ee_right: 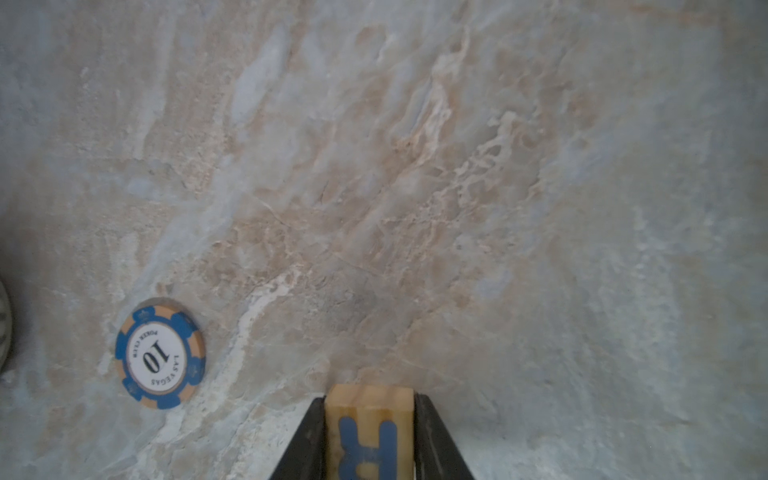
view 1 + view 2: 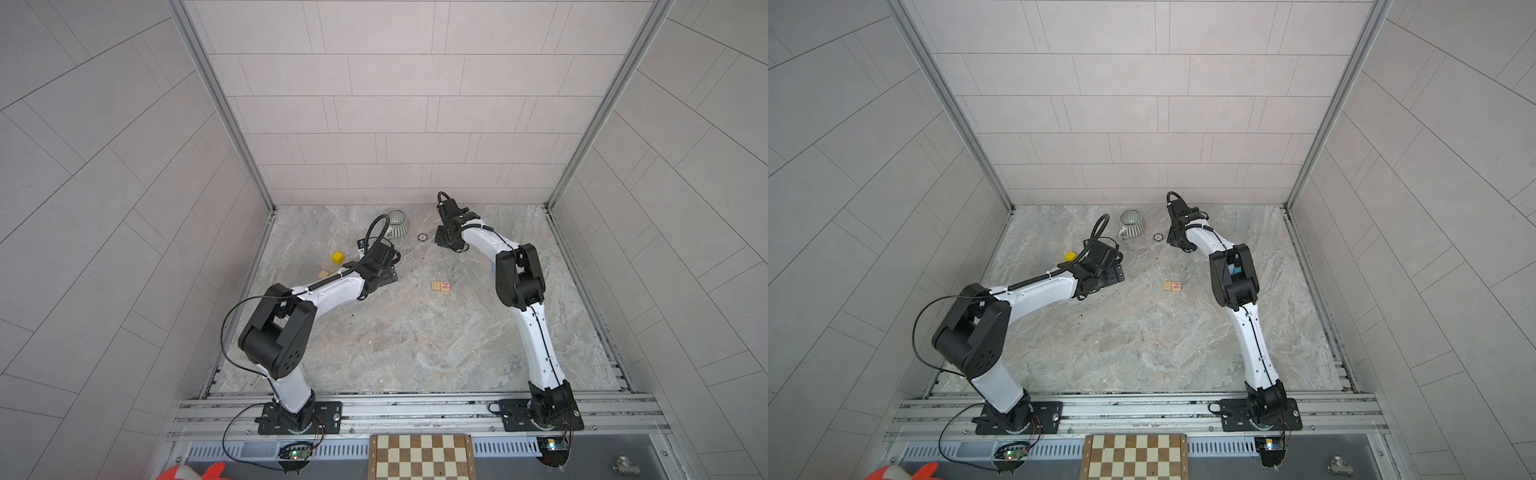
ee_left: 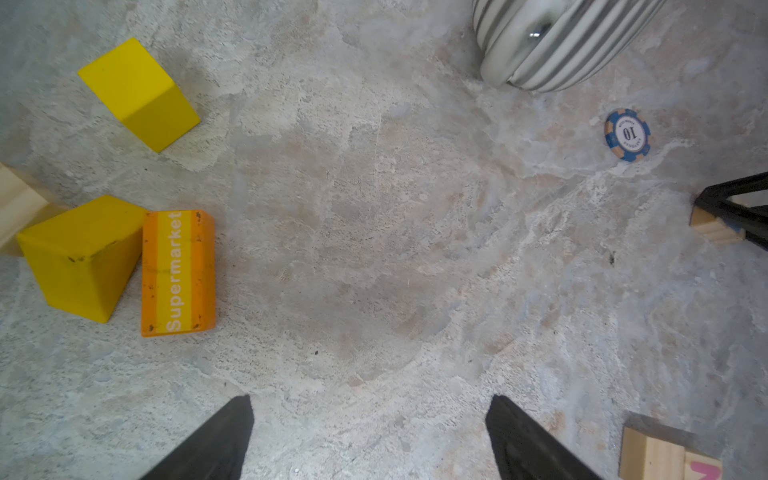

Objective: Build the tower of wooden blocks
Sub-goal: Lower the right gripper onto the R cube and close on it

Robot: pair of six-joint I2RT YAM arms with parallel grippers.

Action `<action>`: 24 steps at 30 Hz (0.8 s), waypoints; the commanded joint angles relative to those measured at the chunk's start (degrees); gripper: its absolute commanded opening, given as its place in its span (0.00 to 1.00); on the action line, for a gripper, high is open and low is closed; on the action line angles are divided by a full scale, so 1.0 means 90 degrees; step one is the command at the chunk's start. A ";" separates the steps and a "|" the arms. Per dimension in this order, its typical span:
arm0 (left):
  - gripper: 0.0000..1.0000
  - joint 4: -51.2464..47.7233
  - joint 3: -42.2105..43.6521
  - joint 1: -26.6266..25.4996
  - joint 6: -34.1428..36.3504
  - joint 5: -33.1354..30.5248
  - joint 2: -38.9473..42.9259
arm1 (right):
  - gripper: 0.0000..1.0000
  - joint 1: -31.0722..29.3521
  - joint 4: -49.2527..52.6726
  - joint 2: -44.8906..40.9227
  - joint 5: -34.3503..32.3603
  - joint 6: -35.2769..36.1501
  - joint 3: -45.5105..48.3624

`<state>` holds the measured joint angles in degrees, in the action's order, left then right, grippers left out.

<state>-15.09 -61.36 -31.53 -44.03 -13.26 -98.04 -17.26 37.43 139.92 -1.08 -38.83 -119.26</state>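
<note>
In both top views no tower stands yet. A pair of natural-wood letter cubes (image 2: 440,286) lies side by side in the middle of the marble desk (image 2: 415,353). The right pincer (image 2: 446,243) is low at the far side, near the grey ribbed cup (image 2: 398,223).

In the left wrist view your left pincer (image 3: 374,436) is spread wide over bare desk and holds nothing. Two yellow wooden blocks (image 3: 139,93) and the orange "Supermarket" block (image 3: 178,272) lie aside.

In the right wrist view the jaws of the right pincer press both sides of a natural-wood cube with a blue letter (image 1: 370,399), near the blue poker chip (image 1: 161,353).

So the step, I judge, is the grasp. Next you must lift the cube straight, carry it to the pair and set it down squarely.
</note>
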 commanded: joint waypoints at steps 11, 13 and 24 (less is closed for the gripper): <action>0.99 -0.0545 -0.0084 0.0026 0.0244 0.0083 0.0320 | 0.21 -0.0189 0.0178 -0.0847 0.0069 0.0548 0.0880; 0.99 -0.0698 -0.0152 0.0017 0.0401 0.0158 0.0424 | 0.21 -0.0239 -0.0008 -0.1273 0.0063 0.0626 0.1319; 0.99 -0.1800 0.0226 -0.0078 0.0471 0.0185 0.1799 | 0.21 -0.0536 -0.0175 -0.3678 0.0122 0.0887 0.3583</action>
<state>-26.59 -61.17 -31.90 -40.42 -11.84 -85.10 -21.15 35.33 111.94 0.82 -31.70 -90.63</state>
